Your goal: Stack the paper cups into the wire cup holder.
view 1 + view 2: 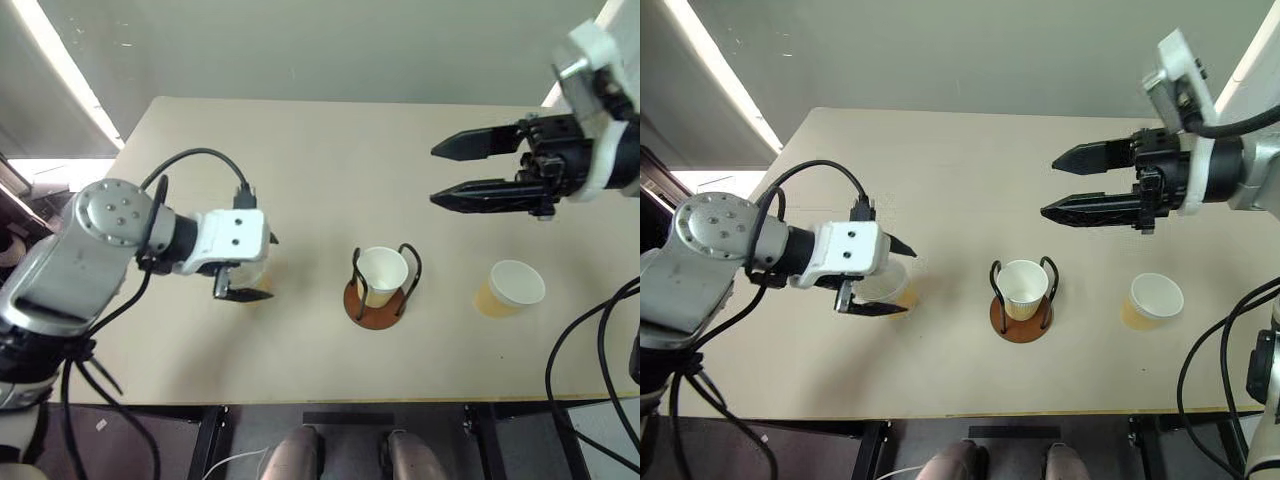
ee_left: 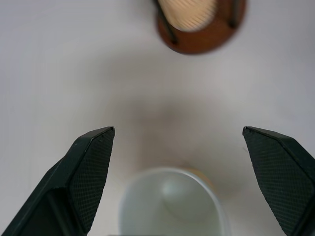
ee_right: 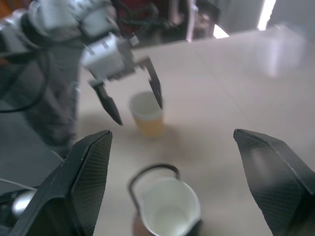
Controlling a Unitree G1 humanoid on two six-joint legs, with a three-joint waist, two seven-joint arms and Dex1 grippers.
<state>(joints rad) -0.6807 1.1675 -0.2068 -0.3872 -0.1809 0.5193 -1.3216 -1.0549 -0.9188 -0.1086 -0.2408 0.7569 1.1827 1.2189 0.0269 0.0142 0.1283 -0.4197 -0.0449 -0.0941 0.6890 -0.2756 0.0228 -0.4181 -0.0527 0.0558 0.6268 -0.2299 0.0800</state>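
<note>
Left pincer [image 1: 890,280] spread wide, raised above one paper cup [image 1: 885,285] standing on the surface [image 1: 330,160], not touching it. Right pincer [image 1: 445,175] also wide apart, empty, raised above the surface beyond the wire cup holder [image 1: 380,300]. Holder sits mid-surface near the front edge with a second cup [image 1: 382,272] upright inside its loops. Third cup [image 1: 510,288] stands upright to the holder's right, well apart from it.
</note>
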